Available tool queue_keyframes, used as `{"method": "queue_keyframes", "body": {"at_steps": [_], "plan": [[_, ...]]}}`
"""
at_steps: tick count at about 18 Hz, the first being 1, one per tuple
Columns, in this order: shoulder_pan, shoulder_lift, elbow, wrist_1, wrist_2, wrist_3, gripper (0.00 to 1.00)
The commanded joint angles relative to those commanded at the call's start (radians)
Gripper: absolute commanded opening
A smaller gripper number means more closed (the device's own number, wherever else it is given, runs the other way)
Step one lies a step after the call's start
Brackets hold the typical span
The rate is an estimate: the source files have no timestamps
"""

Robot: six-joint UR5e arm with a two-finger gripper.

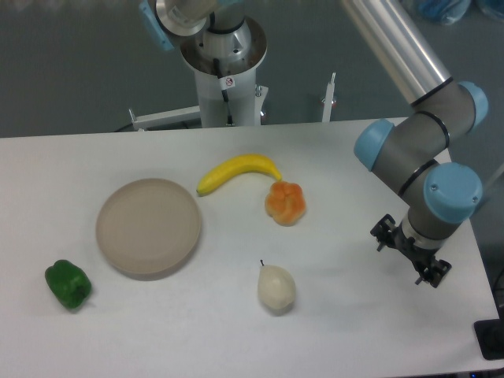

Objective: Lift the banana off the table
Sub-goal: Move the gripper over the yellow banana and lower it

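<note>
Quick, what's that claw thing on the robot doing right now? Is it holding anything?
End effector: holding nothing; it is open. The banana lies untouched on the table.

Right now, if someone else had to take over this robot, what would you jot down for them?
Tool: near the table's right edge, holding nothing; fingers open.
Banana: lying on the table, far side of the middle, its right tip just above the orange fruit; the plate lies apart on its left.
Done: nothing, banana untouched.
Left: move the tool across to the banana, grip it, lift it.
</note>
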Motion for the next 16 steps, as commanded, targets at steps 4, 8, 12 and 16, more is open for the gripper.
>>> {"method": "queue_keyframes", "body": {"at_steps": [4, 8, 12, 16], "plan": [[-0.028, 0.094, -0.103, -0.003, -0.012, 0.002, 1.0], [-0.083, 0.184, -0.213, -0.003, -0.028, 0.0, 1.0], [-0.117, 0.336, -0.44, 0.002, -0.025, 0.06, 1.0], [-0.12, 0.465, -0.607, 0.0, -0.026, 0.153, 1.0]]}}
